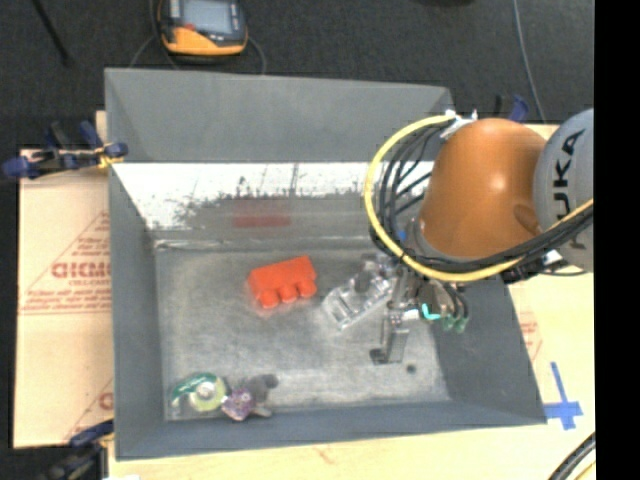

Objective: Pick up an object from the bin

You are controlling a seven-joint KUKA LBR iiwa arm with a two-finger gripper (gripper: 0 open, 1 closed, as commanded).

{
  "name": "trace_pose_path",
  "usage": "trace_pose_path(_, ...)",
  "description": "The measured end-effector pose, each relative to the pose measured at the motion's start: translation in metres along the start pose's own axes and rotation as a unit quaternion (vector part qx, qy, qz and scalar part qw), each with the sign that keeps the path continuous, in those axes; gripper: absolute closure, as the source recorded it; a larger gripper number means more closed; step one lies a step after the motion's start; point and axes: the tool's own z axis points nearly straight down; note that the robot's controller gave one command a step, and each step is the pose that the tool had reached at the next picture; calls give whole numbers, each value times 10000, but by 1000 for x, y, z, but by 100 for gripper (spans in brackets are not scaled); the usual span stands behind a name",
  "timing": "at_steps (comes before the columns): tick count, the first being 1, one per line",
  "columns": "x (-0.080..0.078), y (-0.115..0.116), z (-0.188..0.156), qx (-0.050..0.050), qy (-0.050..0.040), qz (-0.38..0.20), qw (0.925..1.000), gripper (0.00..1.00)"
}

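My gripper (390, 340) hangs low over the bin floor at the right of the middle, under the arm's orange cover. A clear plastic piece (348, 304) lies right beside it on its left, touching or nearly touching it. Further left, a red-orange block with three rounded lobes (282, 282) rests flat on the floor, well apart from the gripper.
In the front left corner lie a green and white round thing (200, 393) and a small purple and grey thing (250, 400). The bin's sloped right wall rises close behind the gripper. Bare floor stretches along the front and the left.
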Motion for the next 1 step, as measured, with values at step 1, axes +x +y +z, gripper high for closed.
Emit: trace_pose_path(1, -56, 36, 66, 1, -33, -1790, 9838, 0)
